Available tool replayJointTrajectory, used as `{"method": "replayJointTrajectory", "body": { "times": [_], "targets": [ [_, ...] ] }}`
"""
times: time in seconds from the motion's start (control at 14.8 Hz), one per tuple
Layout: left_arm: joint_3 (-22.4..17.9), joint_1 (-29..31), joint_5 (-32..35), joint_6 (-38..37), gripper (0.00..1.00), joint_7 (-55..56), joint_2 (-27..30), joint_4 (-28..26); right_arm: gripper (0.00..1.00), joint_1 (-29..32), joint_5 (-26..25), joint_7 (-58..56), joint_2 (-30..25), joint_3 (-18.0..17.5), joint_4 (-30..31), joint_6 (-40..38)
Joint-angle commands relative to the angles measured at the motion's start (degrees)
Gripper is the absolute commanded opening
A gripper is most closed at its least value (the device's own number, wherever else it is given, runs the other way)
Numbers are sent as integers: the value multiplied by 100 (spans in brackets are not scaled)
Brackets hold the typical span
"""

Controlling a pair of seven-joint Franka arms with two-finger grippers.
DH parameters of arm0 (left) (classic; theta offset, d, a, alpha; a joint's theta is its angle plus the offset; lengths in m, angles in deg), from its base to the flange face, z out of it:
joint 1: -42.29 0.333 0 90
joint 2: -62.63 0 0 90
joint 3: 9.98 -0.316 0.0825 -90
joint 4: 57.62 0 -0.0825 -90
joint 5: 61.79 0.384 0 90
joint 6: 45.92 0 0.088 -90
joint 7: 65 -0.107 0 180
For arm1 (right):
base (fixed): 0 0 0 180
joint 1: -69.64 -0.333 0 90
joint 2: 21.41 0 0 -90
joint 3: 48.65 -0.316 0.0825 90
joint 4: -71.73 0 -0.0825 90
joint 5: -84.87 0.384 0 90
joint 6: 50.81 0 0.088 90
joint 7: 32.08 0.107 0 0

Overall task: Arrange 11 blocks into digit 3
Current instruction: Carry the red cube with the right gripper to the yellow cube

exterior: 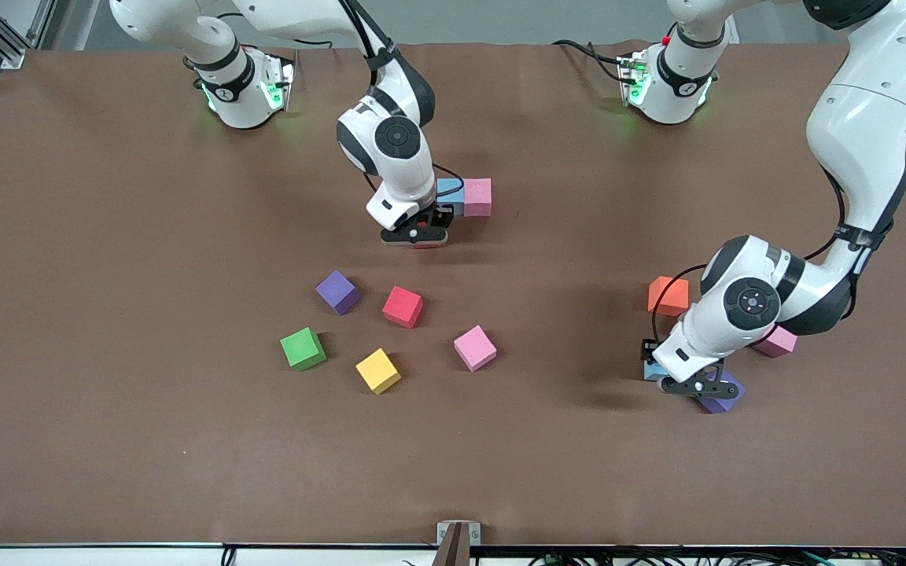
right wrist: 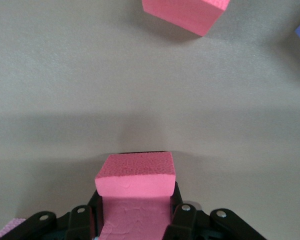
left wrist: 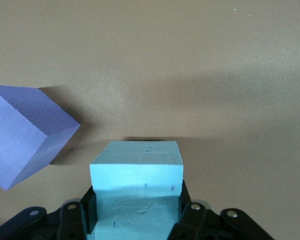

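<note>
My right gripper is shut on a red block, low at the table, next to a touching pair of a light blue block and a pink block. My left gripper is shut on a light blue block, a little above the table toward the left arm's end. A purple block lies beside it and also shows in the left wrist view. Loose blocks lie nearer the front camera: purple, red, pink, yellow.
A green cube lies by the yellow block. An orange cube and a pink block lie close to the left arm's wrist. The right wrist view shows the loose red block.
</note>
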Motion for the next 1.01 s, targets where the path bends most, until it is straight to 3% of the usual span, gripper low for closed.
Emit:
{"method": "replayJointTrajectory", "body": {
  "times": [0.0, 0.94],
  "targets": [
    [-24, -56, 23, -93, 47, 75, 74, 37, 0, 77, 111, -186, -292, -54, 342, 69],
    [-16, -56, 14, -93, 47, 137, 92, 37, 0, 7, 120, 25, -327, -54, 649, 473]
  ]
}}
